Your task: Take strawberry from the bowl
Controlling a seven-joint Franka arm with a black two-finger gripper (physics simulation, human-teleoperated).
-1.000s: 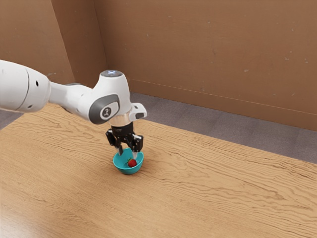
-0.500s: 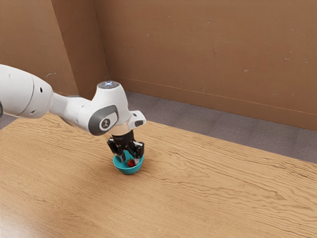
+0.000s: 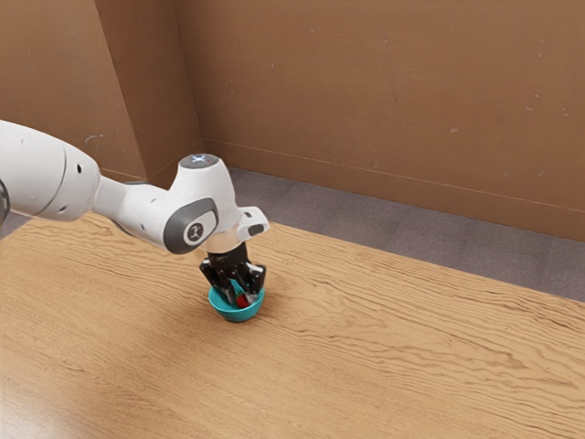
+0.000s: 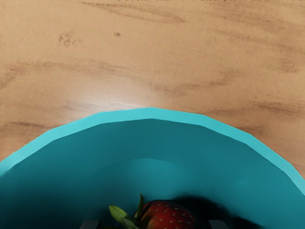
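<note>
well, the gripper (image 3: 242,300) points down into the bowl (image 4: 151,113), fingers parted around the strawberry (image 4: 169,217)

Your bowl (image 4: 151,113): teal inside, lighter turquoise rim; strawberry (image 4: 170,217) red with pale seed specks, leaves (image 4: 125,217) green. Your table (image 3: 411,320) is tan with wavy brown grain, the wall (image 3: 366,82) brown, floor (image 3: 411,221) purplish grey. Arm (image 3: 137,203) white with grey patches, gripper (image 3: 242,299) black.

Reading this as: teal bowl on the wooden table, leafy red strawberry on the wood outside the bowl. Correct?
No, the strawberry is inside the bowl, as the wrist view shows. Bowl on the wooden table, berry red and leafy: fine.
</note>
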